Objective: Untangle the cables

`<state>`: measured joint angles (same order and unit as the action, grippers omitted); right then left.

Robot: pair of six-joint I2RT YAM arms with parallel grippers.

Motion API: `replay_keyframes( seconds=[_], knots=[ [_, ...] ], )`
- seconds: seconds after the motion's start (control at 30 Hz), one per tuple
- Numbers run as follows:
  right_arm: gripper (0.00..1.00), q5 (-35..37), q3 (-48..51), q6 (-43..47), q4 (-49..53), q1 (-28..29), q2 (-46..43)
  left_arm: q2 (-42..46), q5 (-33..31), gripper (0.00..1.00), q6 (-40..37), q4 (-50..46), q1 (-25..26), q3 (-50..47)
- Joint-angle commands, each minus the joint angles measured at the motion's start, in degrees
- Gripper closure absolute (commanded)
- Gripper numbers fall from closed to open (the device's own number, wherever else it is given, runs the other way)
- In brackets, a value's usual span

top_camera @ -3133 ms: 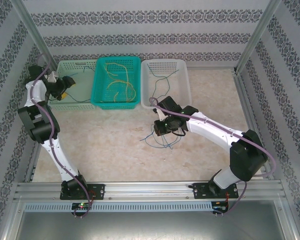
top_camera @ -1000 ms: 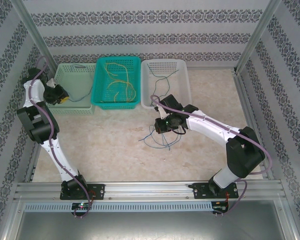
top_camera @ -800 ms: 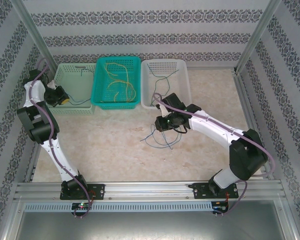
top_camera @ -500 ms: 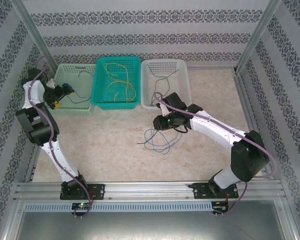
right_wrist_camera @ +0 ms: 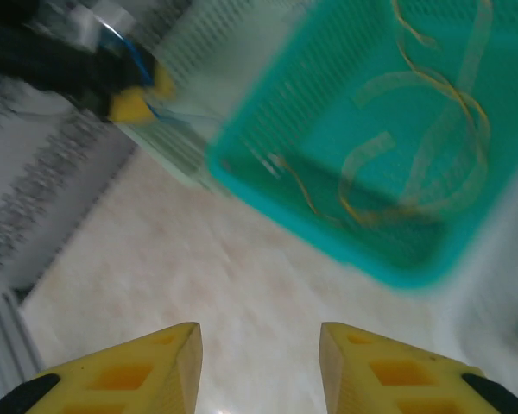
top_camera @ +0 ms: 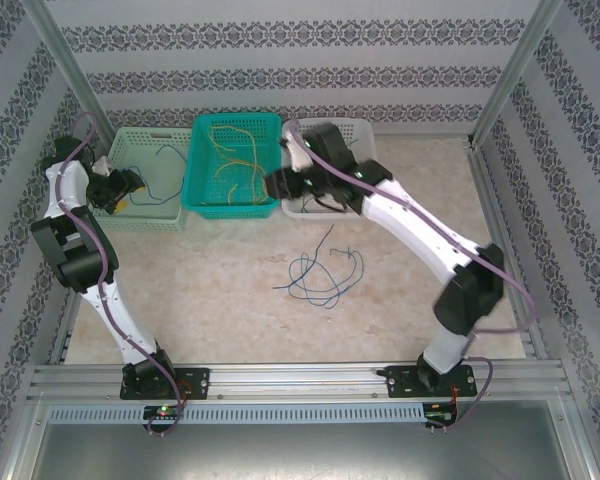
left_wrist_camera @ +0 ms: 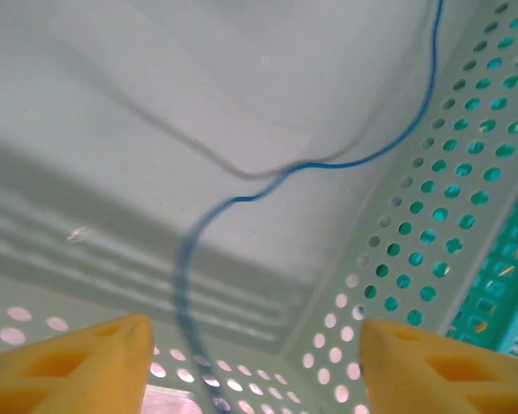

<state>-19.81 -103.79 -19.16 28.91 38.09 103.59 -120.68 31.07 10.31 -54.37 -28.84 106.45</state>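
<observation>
A loose tangle of blue and dark cables (top_camera: 318,275) lies on the table's middle. Yellow cables (top_camera: 230,165) rest in the teal basket (top_camera: 202,205). One blue cable (left_wrist_camera: 242,197) lies in the pale green basket (top_camera: 170,217) and runs down between my left gripper's open jaws without being pinched. My left gripper (top_camera: 120,186) (left_wrist_camera: 255,371) hovers inside that basket's left end. My right gripper (top_camera: 273,183) (right_wrist_camera: 259,362) stands open and empty above the table, by the teal basket's (right_wrist_camera: 328,220) front right corner; its view is blurred.
A white basket (top_camera: 365,165) with a thin dark cable stands right of the teal one, partly under my right arm. The three baskets line the back of the table. Patterned walls and metal posts close in both sides.
My right gripper opened, left the tangle on the table and swung up and left to the teal basket. My left gripper closed partway over the pale green basket, the blue cable loose between its jaws.
</observation>
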Motion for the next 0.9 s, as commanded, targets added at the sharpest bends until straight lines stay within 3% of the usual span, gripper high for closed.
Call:
replay_keyframes(
  seconds=[0.0,0.17,0.23,0.53,0.87],
  knots=[
    [0.55,-8.1,-11.9,2.8,0.5,2.0,11.2,2.6,1.5,0.45,-0.8,2.0,0.2,-1.2],
    [0.54,-15.7,-39.9,-1.3,4.6,3.1,30.8,2.7,2.7,0.60,-0.8,2.5,0.3,-1.1],
    [0.54,-16.9,-45.9,-4.2,2.8,3.8,35.7,2.9,3.1,0.64,-0.7,3.1,0.4,-1.6],
    [0.49,-17.2,-51.9,-20.0,-14.6,5.9,47.2,4.0,7.1,0.74,-1.7,4.4,1.6,-3.3],
    [0.47,-16.5,-51.4,-21.3,-17.5,8.2,50.1,10.9,6.6,0.75,-2.7,6.4,2.6,-8.7]
  ],
)
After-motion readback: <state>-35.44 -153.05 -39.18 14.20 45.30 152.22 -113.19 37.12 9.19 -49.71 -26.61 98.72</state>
